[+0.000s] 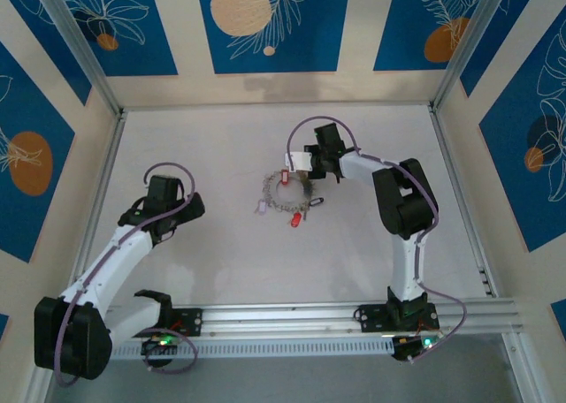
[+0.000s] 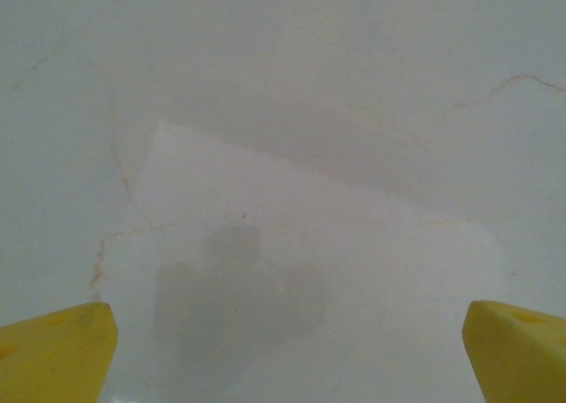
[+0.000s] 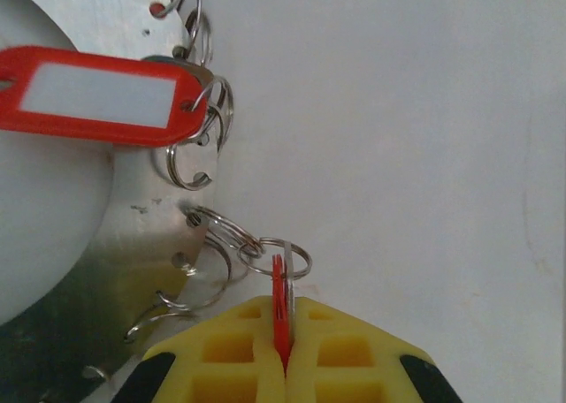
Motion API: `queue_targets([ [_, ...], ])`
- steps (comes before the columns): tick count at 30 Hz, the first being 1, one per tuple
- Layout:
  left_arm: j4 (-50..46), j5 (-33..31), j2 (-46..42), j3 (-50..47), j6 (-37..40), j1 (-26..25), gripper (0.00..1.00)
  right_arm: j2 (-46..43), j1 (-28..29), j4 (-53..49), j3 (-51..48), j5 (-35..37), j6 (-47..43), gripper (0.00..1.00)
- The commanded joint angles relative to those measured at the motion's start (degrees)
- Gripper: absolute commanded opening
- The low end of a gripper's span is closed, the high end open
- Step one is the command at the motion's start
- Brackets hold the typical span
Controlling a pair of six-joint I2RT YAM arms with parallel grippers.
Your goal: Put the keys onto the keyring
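**Keyring.** The keyring (image 1: 287, 193) is found lying flat on the table (image 1: 221, 262), near its centre in the top view. Along its rim a loose red tag (image 1: 294, 222) is noted at 5 o'clock and a pale tag (image 1: 261, 207) at 8 o'clock.

**Right arm.** The right gripper (image 1: 299, 169) is positioned at 1 o'clock of the keyring, over its rim. In the right wrist view its yellow fingers (image 3: 354, 359) are seen pressed together at 6 o'clock of the frame. A red key tag (image 3: 280, 306) is clamped edge-on between them. A small split ring (image 3: 287, 257) is carried at the top of this tag and overlaps a neighbouring ring on the keyring's perforated metal rim. Whether the two are linked cannot be told. A labelled red tag (image 3: 97, 89) with a white window is recorded at 10 o'clock, lying across the metal.

**Left arm.** The left gripper (image 1: 166, 198) is held at 9 o'clock of the keyring, well apart from it. In the left wrist view its yellow fingertips (image 2: 53, 350) are spread wide, with pale table surface seen between them.
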Motion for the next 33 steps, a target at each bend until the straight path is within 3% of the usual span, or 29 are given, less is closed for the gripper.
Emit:
queue_targets([
  [1,2.6,3.2,0.3,-1.0,3.5,0.7,1.0,2.0,-0.6,1.5,1.7,-0.6,1.2,0.08],
  [5,4.2,4.8,-0.2,-1.6,6.3,0.5,1.0,2.3,-0.7,2.3,1.2,1.2,2.4,0.19],
  [8,8.0,8.1,-3.2,-3.8,9.0,0.2,1.0,1.6,-0.6,2.2,0.9,2.1,3.4,0.2],
  [12,13.1,4.1,-8.1,-7.1,8.6,-0.2,1.0,-0.5,-0.6,2.5,-0.1,4.3,5.0,0.31],
  [16,10.0,-1.5,-12.4,-5.9,3.5,-0.4,1.0,-5.5,-0.5,4.0,-4.0,6.8,7.0,0.36],
  [19,11.5,-2.9,-16.3,-7.1,4.8,-0.5,1.0,-11.5,-0.5,6.6,-8.8,7.5,11.2,0.4],
  [23,13.0,-6.8,-19.0,-7.8,12.8,-0.7,1.0,-22.3,-0.5,10.2,-16.7,4.9,20.1,0.5],
  [26,16.8,-2.9,-17.2,-8.6,24.5,-0.7,1.0,-32.1,-0.1,12.7,-23.1,2.6,28.9,0.6],
  [27,18.1,-0.8,-16.0,-9.1,28.6,-0.7,1.0,-35.9,0.1,13.9,-25.7,1.7,33.0,0.71],
  [28,19.4,0.3,-14.8,-9.7,30.7,-0.7,1.0,-39.2,0.1,15.9,-28.3,0.9,36.6,0.74],
  [29,21.1,1.0,-13.0,-10.2,31.7,-0.7,1.0,-42.8,-0.1,18.8,-31.5,0.1,40.6,0.96],
  [33,30.8,6.7,-4.1,-12.1,35.4,-0.7,1.0,-54.2,-1.5,29.9,-44.1,-0.2,54.8,0.99],
])
